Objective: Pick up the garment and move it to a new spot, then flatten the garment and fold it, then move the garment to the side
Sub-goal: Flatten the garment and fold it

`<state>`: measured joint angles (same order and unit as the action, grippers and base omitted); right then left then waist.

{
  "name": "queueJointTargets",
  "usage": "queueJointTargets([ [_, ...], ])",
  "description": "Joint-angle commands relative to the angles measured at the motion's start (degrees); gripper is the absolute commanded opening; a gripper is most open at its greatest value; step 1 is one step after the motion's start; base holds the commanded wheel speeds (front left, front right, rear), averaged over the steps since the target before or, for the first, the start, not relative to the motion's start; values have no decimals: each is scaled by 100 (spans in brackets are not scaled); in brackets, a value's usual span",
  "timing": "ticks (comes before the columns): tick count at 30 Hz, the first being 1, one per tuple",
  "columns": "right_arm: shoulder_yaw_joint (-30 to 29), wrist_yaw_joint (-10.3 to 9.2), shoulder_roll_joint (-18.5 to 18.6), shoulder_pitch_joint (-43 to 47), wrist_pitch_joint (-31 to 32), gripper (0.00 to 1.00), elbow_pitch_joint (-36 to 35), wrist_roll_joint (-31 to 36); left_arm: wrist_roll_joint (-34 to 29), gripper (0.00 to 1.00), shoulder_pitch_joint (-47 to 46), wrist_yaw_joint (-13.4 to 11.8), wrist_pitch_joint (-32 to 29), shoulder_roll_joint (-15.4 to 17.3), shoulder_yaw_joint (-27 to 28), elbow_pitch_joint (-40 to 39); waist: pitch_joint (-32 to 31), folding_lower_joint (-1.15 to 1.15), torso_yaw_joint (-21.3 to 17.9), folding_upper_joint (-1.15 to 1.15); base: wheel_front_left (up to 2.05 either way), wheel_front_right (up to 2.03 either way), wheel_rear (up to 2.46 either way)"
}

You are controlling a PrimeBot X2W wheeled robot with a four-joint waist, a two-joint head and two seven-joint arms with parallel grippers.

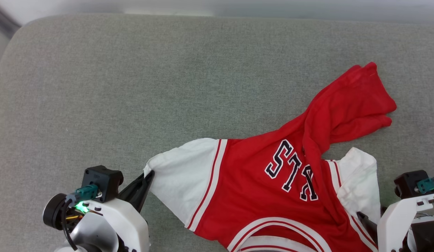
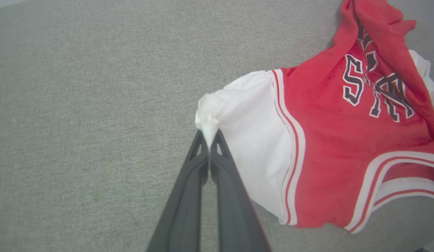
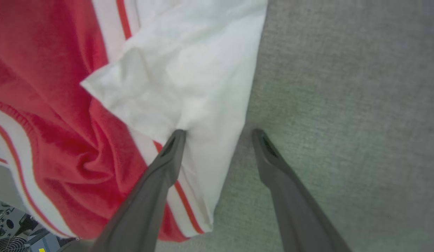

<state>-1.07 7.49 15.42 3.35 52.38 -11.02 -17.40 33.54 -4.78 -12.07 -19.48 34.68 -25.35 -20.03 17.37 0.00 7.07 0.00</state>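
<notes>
Closest to the head camera are the two pale forearms at the bottom corners, each ending in dark fingers that reach the shirt. Under everything spreads a grey-green woven cushion [image 1: 132, 87] with a rounded far-left corner; beyond its far edge runs a pale strip of wall [image 1: 217, 5], and a dark band [image 1: 3, 19] crosses the top-left corner. In the right wrist view, past the cushion's near edge, some equipment with a round fan grille [image 3: 8, 243] shows below. The garment [image 1: 259, 182] lies on the near right part of the cushion with its striped collar toward the robot. Its red body is twisted and folded over, and the bunched hem [image 1: 353, 101] trails toward the far right. Black-and-white lettering [image 1: 290, 169] shows on the front, partly covered by the fold. The left sleeve [image 1: 185, 175] lies spread flat, while the right sleeve [image 1: 357, 175] is rumpled. The left gripper [image 2: 209, 134] has its fingers pressed together, pinching the outer corner of the left sleeve. The right gripper [image 3: 219, 132] has its fingers spread wide across the right sleeve's edge, one tip on the white cloth and the other on bare cushion, gripping nothing.
</notes>
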Motion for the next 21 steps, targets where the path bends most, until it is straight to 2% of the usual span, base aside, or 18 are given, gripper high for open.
queueJointTargets([
  [1, 152, 0, -28, -55, -28, 100, 239, 8, -1, 0, -63, 31, 14, -29, -11, 22, 78, 0, 68, 0, 0, 0, 0],
  [8, 625, 21, -40, -51, -147, 100, 851, -23, 46, 0, -144, 95, 26, -58, -66, 150, 152, 0, 153, 0, 0, 0, 0],
  [9, 650, 23, -40, -44, -173, 21, 915, -15, 57, 0, -144, 104, 27, -59, -68, 171, 142, 0, 153, 0, 0, 0, 0],
  [10, 676, 23, -35, -49, -188, 0, 971, -6, 72, 0, -140, 103, 24, -63, -73, 199, 122, 0, 151, 0, 0, 0, 0],
  [15, 597, 7, 81, -106, -375, 0, 1000, -121, 91, 0, -50, 57, 53, -25, -27, 299, -81, 0, 85, 0, 0, 0, 0],
  [21, 313, -4, 294, -200, -763, 0, 613, -247, 167, 0, 52, 71, 134, 21, 50, 207, -407, 0, -44, 0, 0, 0, 0],
])
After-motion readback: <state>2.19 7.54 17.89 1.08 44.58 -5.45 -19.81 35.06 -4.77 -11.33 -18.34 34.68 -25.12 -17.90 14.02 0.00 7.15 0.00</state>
